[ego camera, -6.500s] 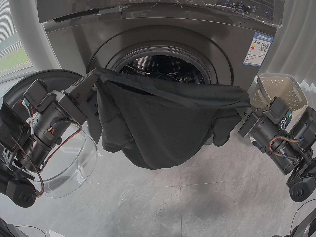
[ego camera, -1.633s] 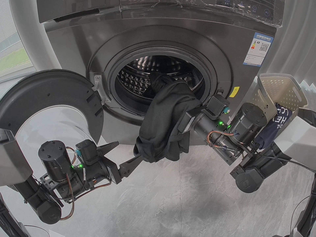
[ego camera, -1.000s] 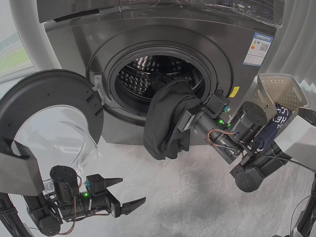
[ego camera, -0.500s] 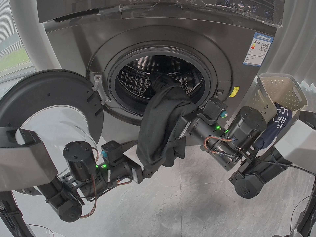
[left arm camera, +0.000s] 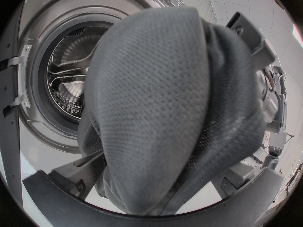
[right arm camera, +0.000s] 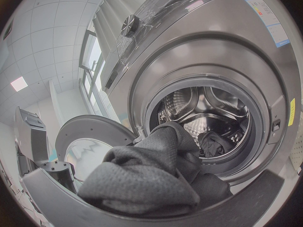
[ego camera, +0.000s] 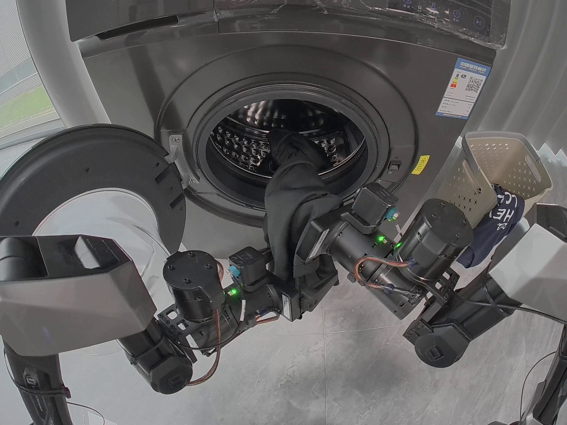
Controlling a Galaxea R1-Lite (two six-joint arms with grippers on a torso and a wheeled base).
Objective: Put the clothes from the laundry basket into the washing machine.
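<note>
Occluded zones: gripper ends, drum, basket, door.

The black garment (ego camera: 290, 199) is draped over the front ends of my left gripper (ego camera: 312, 285) and my right gripper (ego camera: 298, 240), so neither grip can be read. In my left wrist view this cloth blocks most of the drum (left arm camera: 63, 89) opening. A dark item (right arm camera: 214, 142) inside the drum is too crumpled to identify. My right arm hides the lower part of the laundry basket (ego camera: 508, 154) and much of the navy cloth (ego camera: 493, 222) in it. My left arm hides the lower edge of the door (ego camera: 88, 166).
</note>
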